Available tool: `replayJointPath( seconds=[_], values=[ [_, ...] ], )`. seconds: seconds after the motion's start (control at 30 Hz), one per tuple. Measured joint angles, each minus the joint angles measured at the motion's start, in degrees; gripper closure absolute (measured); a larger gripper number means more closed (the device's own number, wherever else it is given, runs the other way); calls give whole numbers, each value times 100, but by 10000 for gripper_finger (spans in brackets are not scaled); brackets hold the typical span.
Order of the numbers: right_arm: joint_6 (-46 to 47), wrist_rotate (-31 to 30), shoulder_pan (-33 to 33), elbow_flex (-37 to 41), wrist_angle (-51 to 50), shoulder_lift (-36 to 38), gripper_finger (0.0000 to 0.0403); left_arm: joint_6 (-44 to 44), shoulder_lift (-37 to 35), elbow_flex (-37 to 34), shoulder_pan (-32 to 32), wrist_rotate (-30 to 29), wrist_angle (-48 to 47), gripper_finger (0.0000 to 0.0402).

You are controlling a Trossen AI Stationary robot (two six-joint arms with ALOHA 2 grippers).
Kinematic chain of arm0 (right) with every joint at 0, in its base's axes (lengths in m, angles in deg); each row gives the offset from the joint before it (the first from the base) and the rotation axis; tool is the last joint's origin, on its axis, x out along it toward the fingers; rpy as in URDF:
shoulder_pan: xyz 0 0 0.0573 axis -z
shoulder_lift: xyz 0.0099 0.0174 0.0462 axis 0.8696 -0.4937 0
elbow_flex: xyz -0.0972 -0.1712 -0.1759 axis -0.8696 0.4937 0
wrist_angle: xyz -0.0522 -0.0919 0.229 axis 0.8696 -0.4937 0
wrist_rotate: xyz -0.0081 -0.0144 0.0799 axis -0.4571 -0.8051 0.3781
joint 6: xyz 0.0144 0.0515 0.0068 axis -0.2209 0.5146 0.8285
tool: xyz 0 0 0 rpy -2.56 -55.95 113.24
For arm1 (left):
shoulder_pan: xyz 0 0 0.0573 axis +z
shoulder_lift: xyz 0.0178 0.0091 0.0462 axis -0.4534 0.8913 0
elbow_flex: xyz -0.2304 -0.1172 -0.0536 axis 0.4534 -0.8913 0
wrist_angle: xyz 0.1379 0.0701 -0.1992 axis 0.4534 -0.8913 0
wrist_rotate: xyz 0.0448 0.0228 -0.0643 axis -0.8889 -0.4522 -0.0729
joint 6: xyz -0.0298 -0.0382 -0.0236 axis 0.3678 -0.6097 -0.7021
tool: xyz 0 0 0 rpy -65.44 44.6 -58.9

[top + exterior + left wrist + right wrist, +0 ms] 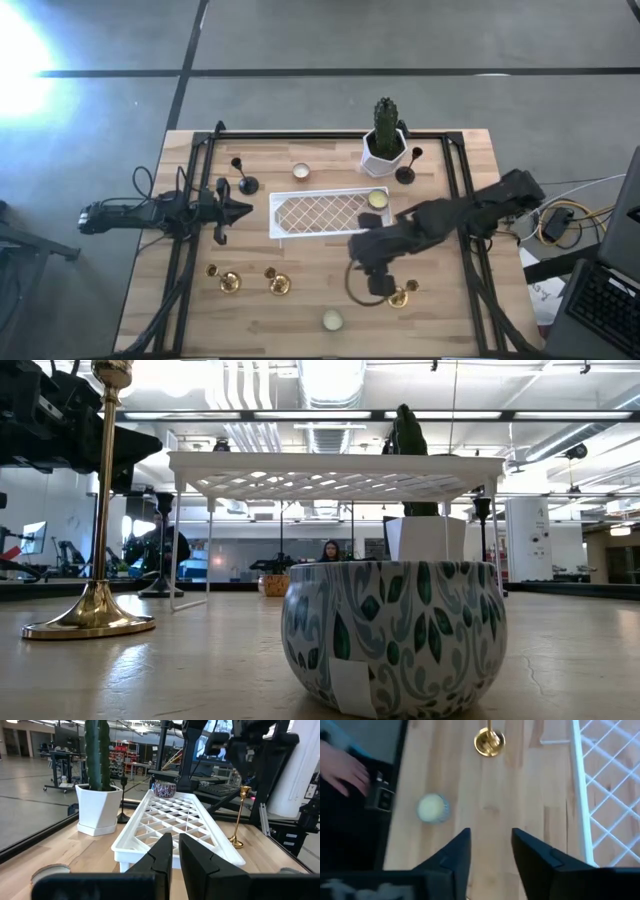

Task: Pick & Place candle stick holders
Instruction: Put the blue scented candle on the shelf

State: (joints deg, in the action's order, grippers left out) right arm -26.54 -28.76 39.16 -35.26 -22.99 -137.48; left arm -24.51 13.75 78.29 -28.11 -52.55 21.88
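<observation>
Your right gripper point(383, 287) hangs over the near half of the table, fingers apart and holding nothing, just beside a shiny brass candle stick holder point(401, 295). I judge this the approach to a pick: you need to centre on its stem, then close. Two more brass holders point(229, 282) stand along the near left. Beyond lies the white lattice tray point(330, 212). The left gripper point(238, 209) waits, fingers together, left of that tray.

I count three brass candle stick holders point(228, 282), two black ones point(246, 184), three candles point(300, 173), one cactus pot point(384, 150), one white rack point(330, 212).
</observation>
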Motion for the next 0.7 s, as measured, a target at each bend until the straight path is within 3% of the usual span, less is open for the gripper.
replayJointPath(
  seconds=[0.3, 0.7],
  values=[
    [-108, 20, 69, -855, -497, -1296, 155, 0, 2, 1, 1, -1, -5, 365],
    [316, 125, 15, -2511, -1762, -2965, 98, 0, 2, 2, 2, -4, -4, 365]
  ],
)
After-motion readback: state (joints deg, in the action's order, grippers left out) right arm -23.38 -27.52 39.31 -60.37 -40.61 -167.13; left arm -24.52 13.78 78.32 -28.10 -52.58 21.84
